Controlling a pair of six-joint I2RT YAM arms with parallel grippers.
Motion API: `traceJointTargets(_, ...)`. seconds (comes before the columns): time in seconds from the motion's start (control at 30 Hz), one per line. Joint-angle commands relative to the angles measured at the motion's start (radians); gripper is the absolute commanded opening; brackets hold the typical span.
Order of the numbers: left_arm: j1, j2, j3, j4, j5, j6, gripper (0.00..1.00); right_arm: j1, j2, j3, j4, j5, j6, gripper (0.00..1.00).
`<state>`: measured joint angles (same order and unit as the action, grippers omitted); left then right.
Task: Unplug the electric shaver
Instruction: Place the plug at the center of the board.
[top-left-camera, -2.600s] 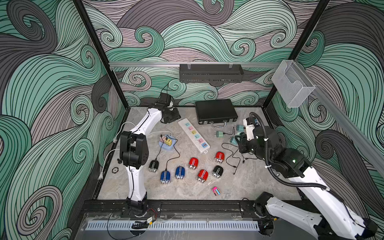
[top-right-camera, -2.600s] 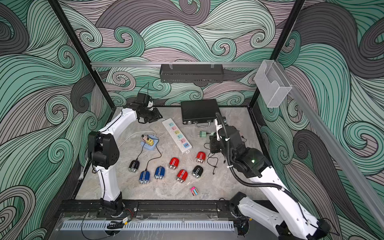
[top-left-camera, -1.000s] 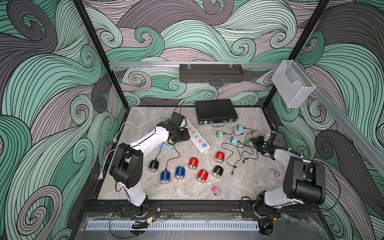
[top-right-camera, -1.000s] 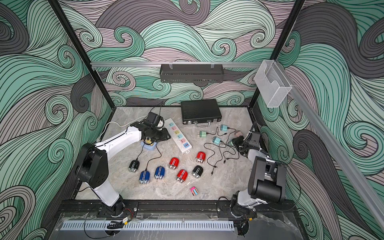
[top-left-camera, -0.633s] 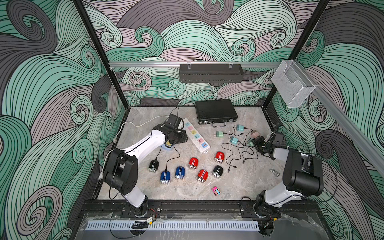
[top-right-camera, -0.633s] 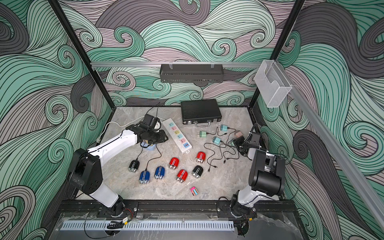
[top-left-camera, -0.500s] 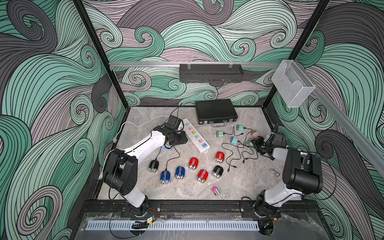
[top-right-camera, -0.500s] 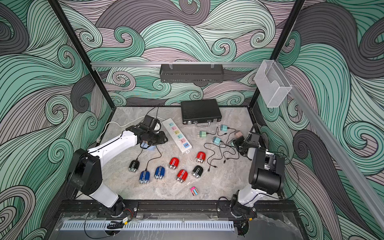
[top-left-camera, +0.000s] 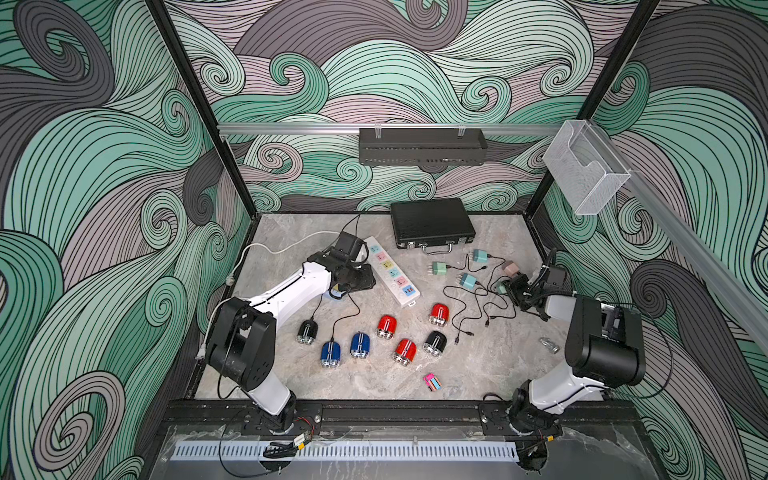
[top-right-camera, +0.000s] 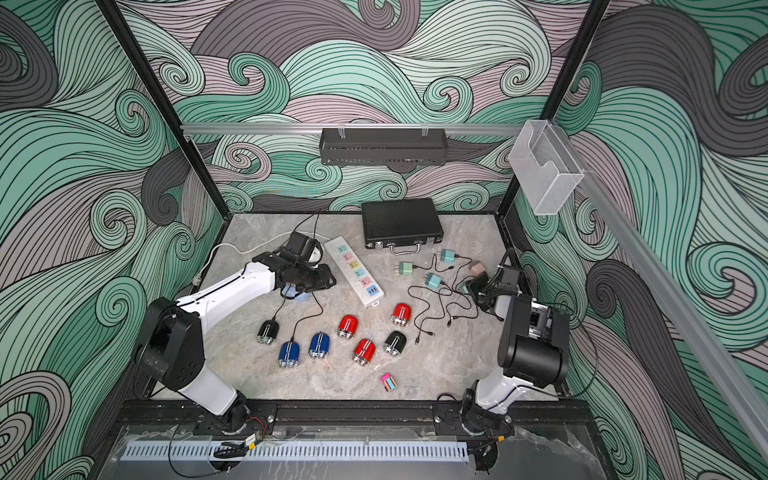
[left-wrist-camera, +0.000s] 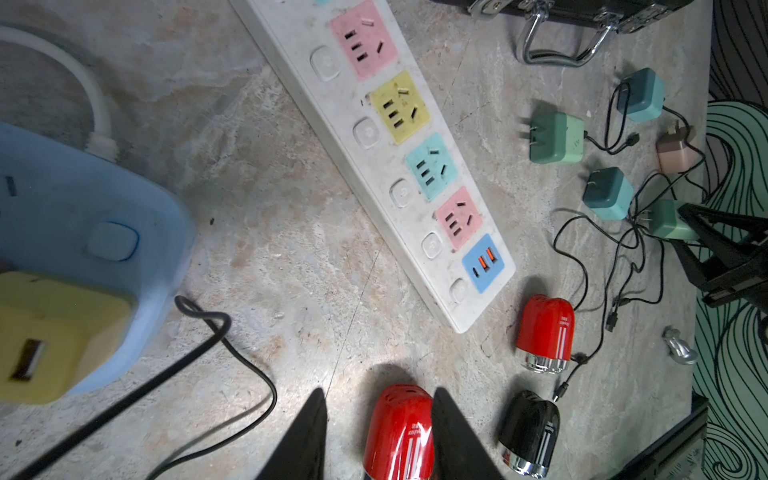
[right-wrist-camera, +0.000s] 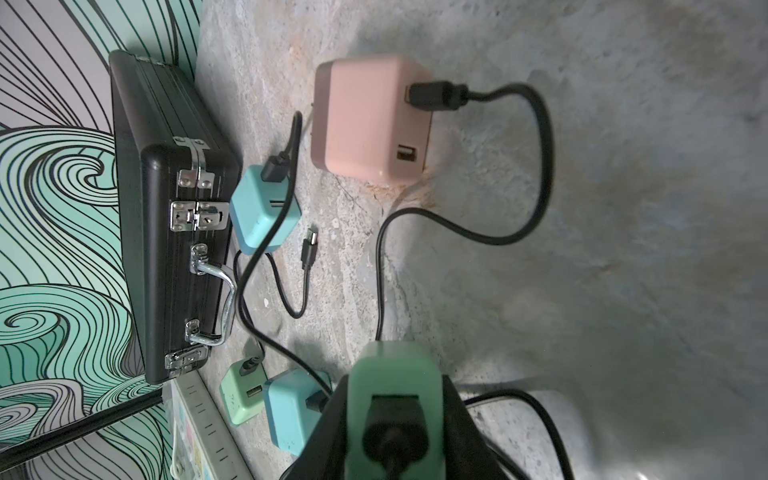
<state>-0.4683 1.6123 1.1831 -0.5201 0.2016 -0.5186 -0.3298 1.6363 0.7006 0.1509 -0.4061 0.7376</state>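
Marble-look tabletop (top-left-camera: 490, 374), wave-mural walls (top-left-camera: 415, 83): L gripper (top-left-camera: 368, 279), jaws slightly apart & empty, hovers over blue socket cube (left-wrist-camera: 62, 199). Corded black shaver (top-left-camera: 307, 331) lies at its 7 o'clock. R gripper (top-left-camera: 511, 290) is clamped on green charger (right-wrist-camera: 390, 374).

Left arm (top-left-camera: 286, 293): white shells, with a thin dark seam along the forearm.
Right arm (top-left-camera: 555, 384): had the same white shells.
Joint housings (top-left-camera: 241, 345): bulky, black and round-cornered on both arms.
Bases (top-left-camera: 274, 415): black, and sat on a black rail (top-left-camera: 395, 415).
Cables (top-left-camera: 669, 365): thin and black, looping outside the joints.
Left claw (left-wrist-camera: 377, 392): had two black tapering fingers.
Right claw (right-wrist-camera: 392, 395): had black wedge-shaped fingers.
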Motion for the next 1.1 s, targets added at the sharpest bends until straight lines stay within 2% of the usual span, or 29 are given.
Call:
traceJointTargets(0.0,-0.004,-0.017,0.03,-0.015,-0.014,0.023,0.42,-0.005,-0.032,0.004,-0.024,0.004,0.002,0.31)
traceJointTargets(0.1,-0.005,-0.013,0.032,-0.017,-0.013,0.022,0.42,-0.009,-0.039,0.002,-0.041,0.002,0.005,0.39)
traceJointTargets(0.2,-0.004,-0.014,0.03,-0.018,-0.014,0.016,0.42,-0.014,-0.068,-0.011,-0.065,-0.005,0.016,0.52)
traceJointTargets(0.3,-0.004,-0.016,0.025,-0.017,-0.013,0.016,0.42,-0.013,-0.115,-0.019,-0.103,0.012,0.005,0.56)
traceJointTargets(0.7,-0.005,-0.065,0.016,-0.046,-0.039,0.021,0.43,-0.048,-0.269,-0.026,-0.359,0.085,-0.039,0.58)
traceJointTargets(0.9,-0.003,-0.079,0.024,-0.063,-0.053,0.023,0.43,-0.054,-0.347,-0.023,-0.427,0.099,-0.049,0.58)
traceJointTargets(1.07,-0.003,-0.105,0.032,-0.083,-0.065,0.024,0.43,-0.045,-0.405,-0.021,-0.418,0.041,-0.058,0.57)
